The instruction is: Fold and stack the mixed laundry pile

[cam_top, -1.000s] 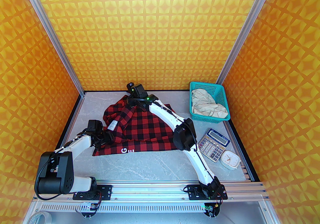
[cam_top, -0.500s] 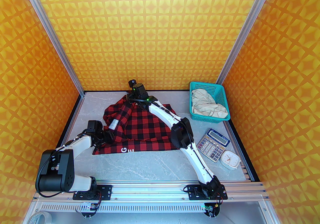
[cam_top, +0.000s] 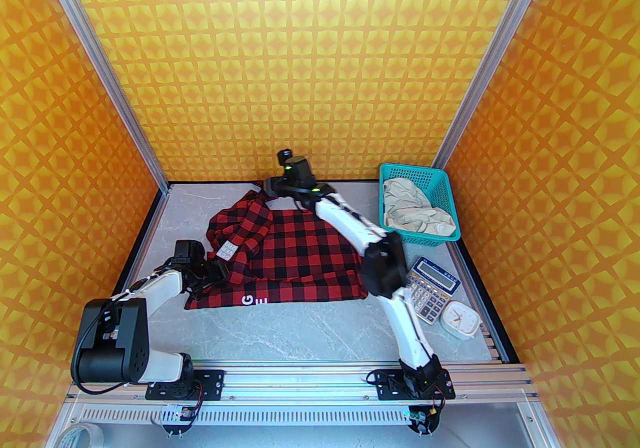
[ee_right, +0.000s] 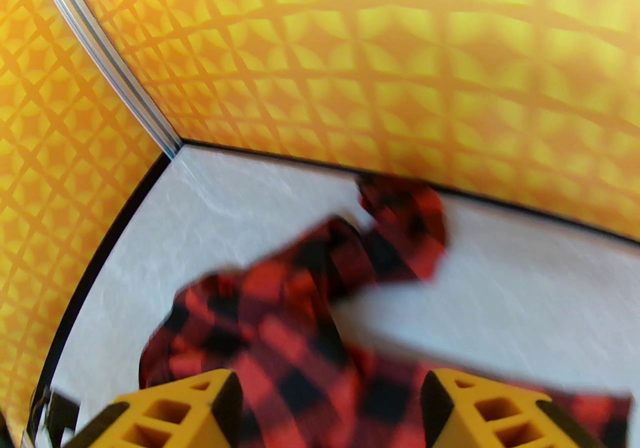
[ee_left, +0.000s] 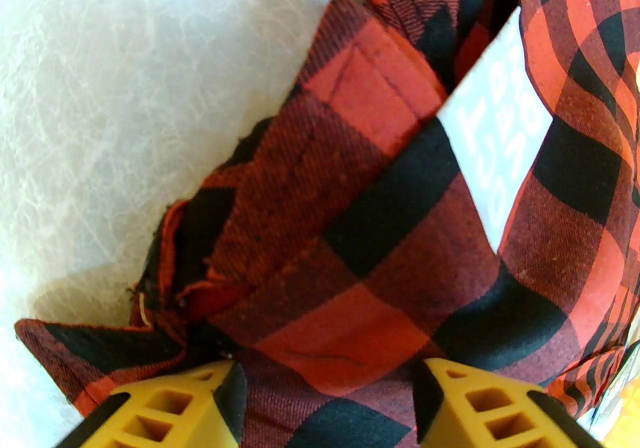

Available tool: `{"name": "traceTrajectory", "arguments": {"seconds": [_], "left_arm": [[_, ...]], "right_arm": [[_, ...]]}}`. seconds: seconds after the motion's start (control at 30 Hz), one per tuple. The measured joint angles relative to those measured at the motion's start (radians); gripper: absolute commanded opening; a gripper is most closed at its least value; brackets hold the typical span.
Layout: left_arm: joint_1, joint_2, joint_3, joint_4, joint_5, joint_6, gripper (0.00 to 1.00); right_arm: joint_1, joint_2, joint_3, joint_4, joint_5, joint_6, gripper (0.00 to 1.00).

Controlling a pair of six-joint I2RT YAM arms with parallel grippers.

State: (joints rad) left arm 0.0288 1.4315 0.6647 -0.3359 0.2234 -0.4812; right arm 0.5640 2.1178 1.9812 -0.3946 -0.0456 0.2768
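Buffalo-check shirt [cam_top: 300, 256] lies spread in red and black over the middle of the table [cam_top: 300, 331] in the top view, its white lettering [cam_top: 255, 300] at the near hem and a white label [cam_top: 227, 251] on the folded left part. Against a second ago, the right arm has swung rightward and up off the cloth, so its elbow now overlaps the left edge of the grey calculator [cam_top: 435, 288], and the right claw [cam_top: 267, 187], then pinched on the far corner of the shirt, now hangs just above that corner, which has dropped back onto the table. The left claw [cam_top: 215, 273] has hardly moved and sits at the shirt's near-left edge. At the far right, the teal basket [cam_top: 442, 193] holds the crumpled cream garment [cam_top: 415, 213], unchanged; a white clock [cam_top: 462, 318] stands just beside the calculator. From the left wrist, the left claw [ee_left: 325, 376] has its yellow fingers [ee_left: 170, 406] wide apart with checked cloth [ee_left: 350, 236] lying between them; whether they press on it I cannot tell. The label [ee_left: 500, 135] shows further along, amid checked cloth. From the right wrist, blurred, the right claw [ee_right: 330, 386] stands wide with nothing gripped, the shirt [ee_right: 280, 336] on the table [ee_right: 525, 286] below it.
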Motion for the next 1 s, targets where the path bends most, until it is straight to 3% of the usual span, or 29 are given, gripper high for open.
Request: {"name": "traceTrajectory", "arguments": {"seconds": [0.13,0.23,0.5,0.67,0.87,1.0], "left_arm": [[0.005,-0.027,0.053,-0.070,-0.003,0.023,0.63],[0.005,-0.077,0.097,-0.109,-0.003,0.042,0.63],[-0.031,-0.132,0.128,-0.146,0.058,0.064,0.62],[-0.077,-0.020,0.126,-0.070,0.107,0.053,0.58],[-0.084,0.122,0.072,0.068,0.116,0.010,0.56],[-0.083,0.118,0.041,0.131,0.113,-0.014,0.56]], "right_arm": [[-0.018,-0.311,-0.348,-0.012,0.002,0.041,0.66],[-0.042,-0.462,-0.546,-0.040,0.009,0.064,0.67],[-0.106,-0.559,-0.935,-0.202,0.058,0.103,0.67],[-0.119,-0.502,-0.957,-0.243,0.056,0.135,0.65],[-0.119,-0.290,-0.858,-0.244,0.051,0.164,0.59],[-0.119,-0.285,-0.852,-0.237,0.043,0.176,0.59]]}}
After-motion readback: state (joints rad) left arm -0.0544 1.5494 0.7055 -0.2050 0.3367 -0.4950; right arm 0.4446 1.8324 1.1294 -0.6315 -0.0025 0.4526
